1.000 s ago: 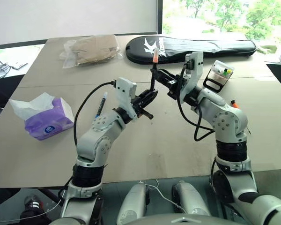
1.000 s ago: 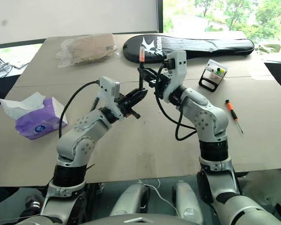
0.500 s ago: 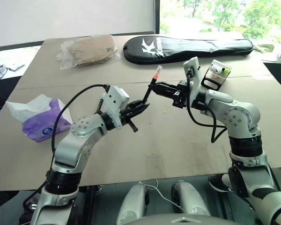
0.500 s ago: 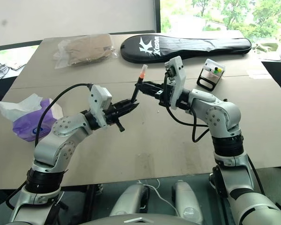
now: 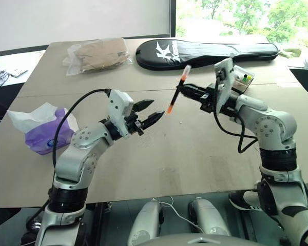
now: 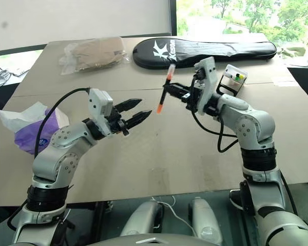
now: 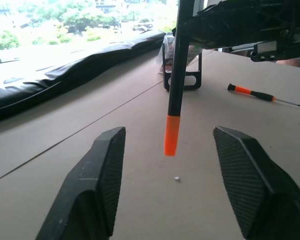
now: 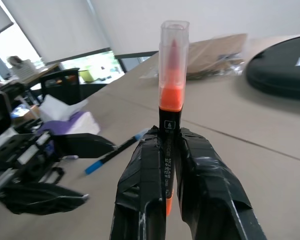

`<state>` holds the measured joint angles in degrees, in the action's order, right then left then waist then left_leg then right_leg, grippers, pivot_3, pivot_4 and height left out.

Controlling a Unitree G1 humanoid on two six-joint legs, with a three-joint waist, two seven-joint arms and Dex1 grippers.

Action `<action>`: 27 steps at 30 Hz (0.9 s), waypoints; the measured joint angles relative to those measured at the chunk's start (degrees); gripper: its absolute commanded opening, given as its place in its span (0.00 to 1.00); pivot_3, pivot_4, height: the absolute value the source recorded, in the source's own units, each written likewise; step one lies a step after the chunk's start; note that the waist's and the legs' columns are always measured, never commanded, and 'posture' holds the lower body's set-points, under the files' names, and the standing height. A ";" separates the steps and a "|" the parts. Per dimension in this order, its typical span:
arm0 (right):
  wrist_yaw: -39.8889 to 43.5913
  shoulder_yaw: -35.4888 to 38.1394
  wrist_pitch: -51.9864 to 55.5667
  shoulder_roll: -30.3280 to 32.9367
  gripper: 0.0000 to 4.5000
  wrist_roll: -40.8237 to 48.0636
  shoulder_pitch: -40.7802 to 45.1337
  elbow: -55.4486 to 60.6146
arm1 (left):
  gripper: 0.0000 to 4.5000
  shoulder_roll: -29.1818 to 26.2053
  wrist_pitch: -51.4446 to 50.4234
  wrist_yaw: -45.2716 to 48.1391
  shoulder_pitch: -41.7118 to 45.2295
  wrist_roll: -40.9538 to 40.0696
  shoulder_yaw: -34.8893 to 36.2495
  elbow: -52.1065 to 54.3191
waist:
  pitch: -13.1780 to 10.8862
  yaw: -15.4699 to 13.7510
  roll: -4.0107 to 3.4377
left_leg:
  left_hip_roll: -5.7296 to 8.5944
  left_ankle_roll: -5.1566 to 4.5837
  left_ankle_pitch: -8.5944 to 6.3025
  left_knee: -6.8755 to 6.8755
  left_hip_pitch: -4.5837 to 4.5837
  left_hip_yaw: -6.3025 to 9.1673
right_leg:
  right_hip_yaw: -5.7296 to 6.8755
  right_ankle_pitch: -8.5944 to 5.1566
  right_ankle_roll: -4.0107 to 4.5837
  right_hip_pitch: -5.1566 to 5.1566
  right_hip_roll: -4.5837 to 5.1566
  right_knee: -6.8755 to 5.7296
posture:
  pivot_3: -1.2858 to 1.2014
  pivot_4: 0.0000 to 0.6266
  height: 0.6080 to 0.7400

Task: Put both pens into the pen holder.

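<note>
Right pincer [image 5: 180, 90] pinching pen [image 5: 177, 89] mid-barrel, held tilted in the air, clear of the counter [image 5: 195, 154]; left pincer [image 5: 150, 111] spread and empty just beside its lower orange end. Risk: slipping or swinging in so thin a grip, missing the holder's [image 5: 239, 79] narrow mouth, tipping it. Holder close behind right wrist; screwdriver [image 7: 262, 95] lying near; open counter ahead, blue pen [image 8: 112, 156] by the tissues [image 5: 41, 132].

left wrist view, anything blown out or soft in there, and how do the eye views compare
Left wrist view: the window strip behind the black racket bag is blown out to white, and the gripper fingers up close look soft beside the crisp orange pen end. Left eye view: the window corner glares, the table is evenly lit.
</note>
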<state>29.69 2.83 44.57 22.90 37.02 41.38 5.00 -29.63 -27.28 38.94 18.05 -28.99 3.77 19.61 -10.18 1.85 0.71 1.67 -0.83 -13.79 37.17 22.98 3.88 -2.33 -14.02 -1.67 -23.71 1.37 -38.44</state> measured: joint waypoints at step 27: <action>-0.01 1.68 -35.69 9.53 0.00 -28.88 6.64 -24.36 | 0.77 3.61 1.88 -4.17 -2.55 0.86 -2.03 3.61 | -0.03 0.01 0.03 | -0.09 0.00 0.00 -0.05 -0.03 -0.16 | -0.14 0.01 0.01 0.00 -0.06 0.03 | 0.52 0.24 1.00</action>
<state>29.68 4.50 8.89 32.43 8.15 48.02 -19.36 -26.01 -25.40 34.77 15.50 -28.13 1.73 23.22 -10.20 1.86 0.73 1.58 -0.83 -13.79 37.12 22.96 3.71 -2.47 -14.02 -1.67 -23.72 1.31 -38.41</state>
